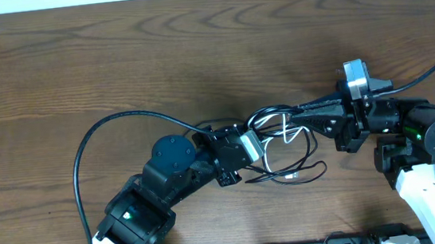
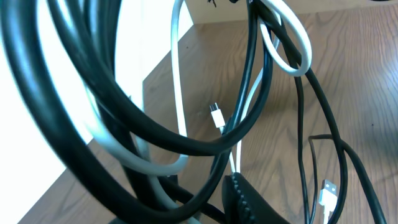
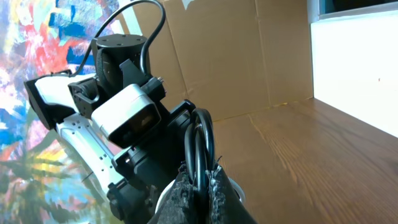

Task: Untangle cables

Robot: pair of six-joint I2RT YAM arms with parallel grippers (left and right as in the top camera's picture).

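Hardly begun: the cables (image 1: 289,135) hang in one snarl, the right pincer (image 3: 202,180) clamped on black loops; whether the left pincer (image 1: 265,149) grips anything, I can't tell.

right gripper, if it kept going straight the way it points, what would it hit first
Past the cables it pinches, the right gripper points at the left arm's wrist camera housing; that looks first in line, though depth is unclear.

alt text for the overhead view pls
Two grippers meet at a small tangle of black and white cables on a wooden table. The right gripper is pinched shut on the cables; the left gripper reaches in from the opposite side.
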